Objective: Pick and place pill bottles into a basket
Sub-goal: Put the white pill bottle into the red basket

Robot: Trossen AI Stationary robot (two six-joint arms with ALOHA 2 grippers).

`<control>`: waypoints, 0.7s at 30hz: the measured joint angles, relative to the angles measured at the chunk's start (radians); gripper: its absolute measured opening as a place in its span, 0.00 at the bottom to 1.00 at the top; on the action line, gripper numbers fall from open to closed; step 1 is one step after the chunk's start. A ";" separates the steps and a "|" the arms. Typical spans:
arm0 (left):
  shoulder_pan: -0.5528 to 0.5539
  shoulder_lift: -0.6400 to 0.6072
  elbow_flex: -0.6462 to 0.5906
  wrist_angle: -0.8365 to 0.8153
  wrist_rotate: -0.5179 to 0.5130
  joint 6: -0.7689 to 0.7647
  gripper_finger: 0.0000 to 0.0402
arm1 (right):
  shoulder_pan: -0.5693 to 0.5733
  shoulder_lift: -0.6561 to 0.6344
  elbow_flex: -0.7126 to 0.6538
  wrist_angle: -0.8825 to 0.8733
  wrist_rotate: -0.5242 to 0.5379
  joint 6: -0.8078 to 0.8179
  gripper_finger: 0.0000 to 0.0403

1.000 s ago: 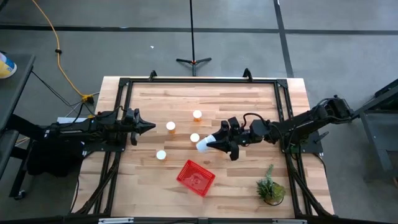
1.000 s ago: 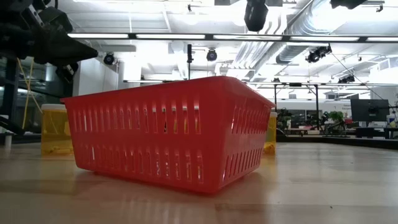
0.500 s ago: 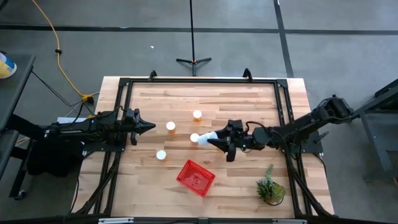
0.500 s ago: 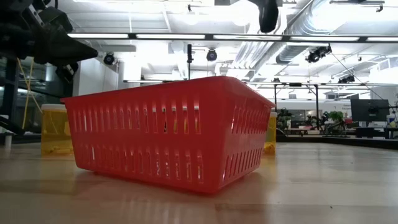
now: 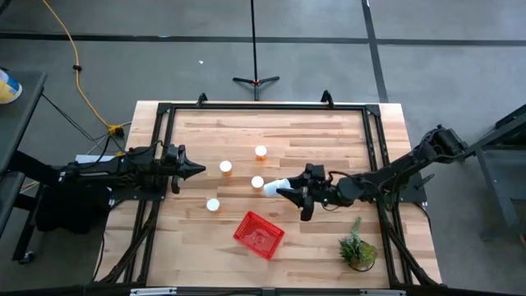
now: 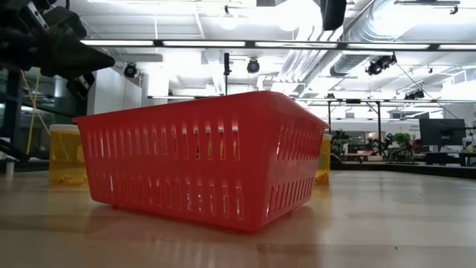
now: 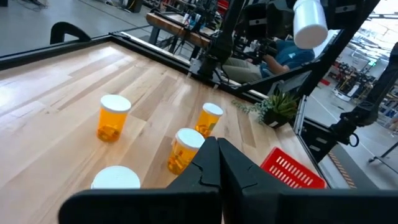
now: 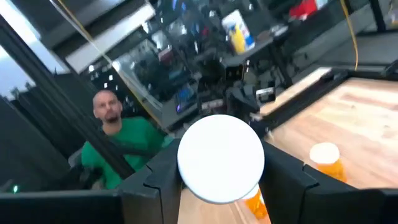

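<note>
Overhead, right gripper (image 5: 283, 191) clamps a pill bottle (image 5: 272, 187) near the basket (image 5: 259, 234); left gripper (image 5: 197, 170) shut, empty.

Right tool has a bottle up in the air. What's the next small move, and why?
Probably carry it toward the near edge, until it is over the red basket. The right tool is shut on a pill bottle, lifted clear of the table, but in the high view it sits beyond the basket and a bit to its right, so releasing now would likely miss. The left tool waits shut.
</note>
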 joint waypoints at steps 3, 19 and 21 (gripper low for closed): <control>0.000 0.000 0.000 0.000 0.000 -0.001 0.06 | -0.001 0.001 0.051 -0.136 -0.042 0.023 0.40; 0.000 0.000 0.000 0.000 0.021 -0.008 0.08 | -0.007 0.074 0.209 -0.288 -0.109 0.016 0.40; 0.000 0.000 0.000 -0.001 0.021 -0.008 0.08 | -0.001 0.080 0.219 -0.293 -0.115 0.009 0.40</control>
